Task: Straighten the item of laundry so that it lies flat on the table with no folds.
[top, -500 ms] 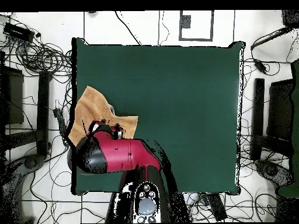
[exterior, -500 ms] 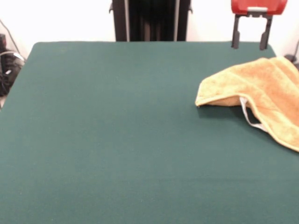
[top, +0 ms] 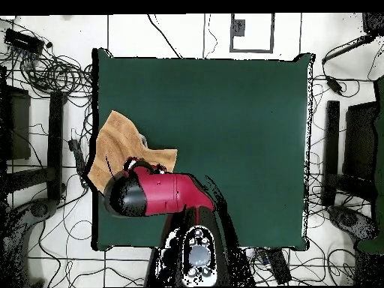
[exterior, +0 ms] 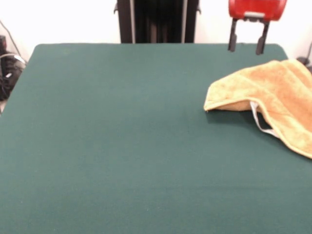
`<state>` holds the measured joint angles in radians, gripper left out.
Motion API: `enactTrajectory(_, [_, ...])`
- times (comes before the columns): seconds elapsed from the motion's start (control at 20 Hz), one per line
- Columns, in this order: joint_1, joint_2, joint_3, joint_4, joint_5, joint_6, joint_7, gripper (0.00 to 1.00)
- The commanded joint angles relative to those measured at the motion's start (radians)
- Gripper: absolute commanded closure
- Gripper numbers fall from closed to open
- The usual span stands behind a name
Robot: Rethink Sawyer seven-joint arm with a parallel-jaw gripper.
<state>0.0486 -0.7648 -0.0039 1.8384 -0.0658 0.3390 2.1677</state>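
Up front, I see the claw (exterior: 247, 44) hanging released at the table's (exterior: 122, 146) far edge, with the towel (exterior: 265, 105) lying folded just below and to the right of it. From overhead, the towel (top: 124, 146) drapes off the table's (top: 225, 135) left edge, with the arm covering its near corner.

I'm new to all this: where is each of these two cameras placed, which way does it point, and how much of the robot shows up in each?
Front view: sits across the table facing the robot; shows the folded orange towel at right, the dark pedestal at top, and the hand hanging open above the far edge.
Overhead view: looks straight down, robot's base at the bottom; the red arm covers part of the towel.
Both share the green table and towel, turned half round between them.
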Motion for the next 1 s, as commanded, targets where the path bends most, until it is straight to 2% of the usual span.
enactTrajectory(0.05, [-0.011, 0.176, 0.107, -0.142, -0.07, 0.055, -0.057, 0.0])
enactTrajectory(0.5, [0.016, 0.336, 0.115, -0.315, -0.111, 0.012, -0.031, 0.0])
enactTrajectory(0.85, [-0.022, 0.371, 0.167, -0.34, -0.142, 0.067, -0.092, 0.0])
enactTrajectory(1.0, [-0.052, 0.418, 0.24, -0.372, -0.194, 0.132, -0.209, 0.0])
